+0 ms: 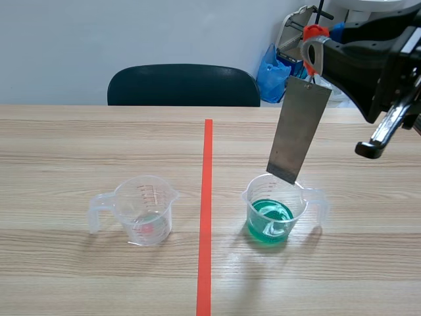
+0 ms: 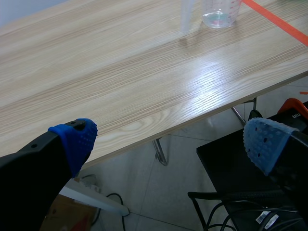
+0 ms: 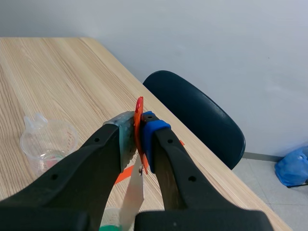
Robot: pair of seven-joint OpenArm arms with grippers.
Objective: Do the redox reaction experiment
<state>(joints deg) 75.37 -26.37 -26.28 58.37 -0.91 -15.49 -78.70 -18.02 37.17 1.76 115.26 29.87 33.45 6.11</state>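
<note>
A grey metal strip hangs tilted from an orange clip. My right gripper is raised at the upper right and shut on that clip. The strip's lower end sits at the mouth of a clear beaker holding green liquid, right of the tape line. A second clear beaker, left of the line, holds a little clear liquid with a reddish bit at the bottom. My left gripper is open beyond the table's near edge, over the floor, with nothing between its blue pads.
A dark chair stands behind the table's far edge, with a blue bag and equipment at the back right. Below my left gripper are a black stand and cables. The left beaker lies far ahead of that gripper.
</note>
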